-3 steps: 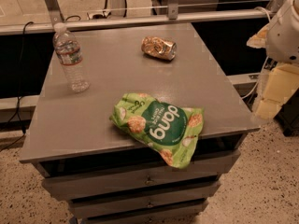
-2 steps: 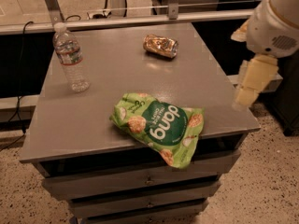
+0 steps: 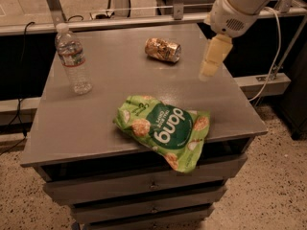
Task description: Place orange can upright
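Note:
The orange can (image 3: pixel 163 50) lies on its side at the far middle of the grey table top (image 3: pixel 110 92), its silver top facing right. My gripper (image 3: pixel 212 60) hangs from the white arm (image 3: pixel 242 6) above the table's right side. It is to the right of the can and apart from it, holding nothing that shows.
A clear water bottle (image 3: pixel 73 58) stands upright at the far left of the table. A green snack bag (image 3: pixel 164 128) lies at the front, overhanging the edge. Drawers sit below the top. A rail and a cable run behind and to the right.
The arm has swung left from beyond the table's right edge to over its right side, bringing the gripper closer to the can. The can, bottle and bag have not moved.

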Robot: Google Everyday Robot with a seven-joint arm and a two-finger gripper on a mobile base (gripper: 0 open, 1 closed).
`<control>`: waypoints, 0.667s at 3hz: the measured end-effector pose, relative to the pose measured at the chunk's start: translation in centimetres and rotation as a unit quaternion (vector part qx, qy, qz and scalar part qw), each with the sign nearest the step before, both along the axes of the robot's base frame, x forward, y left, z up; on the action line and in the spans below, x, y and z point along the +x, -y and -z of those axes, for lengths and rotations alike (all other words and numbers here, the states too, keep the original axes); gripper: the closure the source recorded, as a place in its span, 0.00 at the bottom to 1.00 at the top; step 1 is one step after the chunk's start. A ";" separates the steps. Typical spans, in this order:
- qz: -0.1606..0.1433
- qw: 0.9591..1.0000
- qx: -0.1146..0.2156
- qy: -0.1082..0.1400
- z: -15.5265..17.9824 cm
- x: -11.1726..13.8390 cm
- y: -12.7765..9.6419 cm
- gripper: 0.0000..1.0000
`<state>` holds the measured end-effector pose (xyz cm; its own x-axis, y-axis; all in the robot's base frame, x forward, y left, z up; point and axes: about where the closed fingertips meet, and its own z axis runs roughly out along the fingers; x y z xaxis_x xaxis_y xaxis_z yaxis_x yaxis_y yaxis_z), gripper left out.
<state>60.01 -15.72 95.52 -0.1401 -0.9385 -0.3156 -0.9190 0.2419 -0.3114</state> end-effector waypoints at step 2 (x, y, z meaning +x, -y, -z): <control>0.040 0.999 0.028 0.016 1.7 10.9 -4.8 0.00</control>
<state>70.90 -10.92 93.82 -0.2024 -0.9057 -0.3724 -0.8859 0.3314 -0.3245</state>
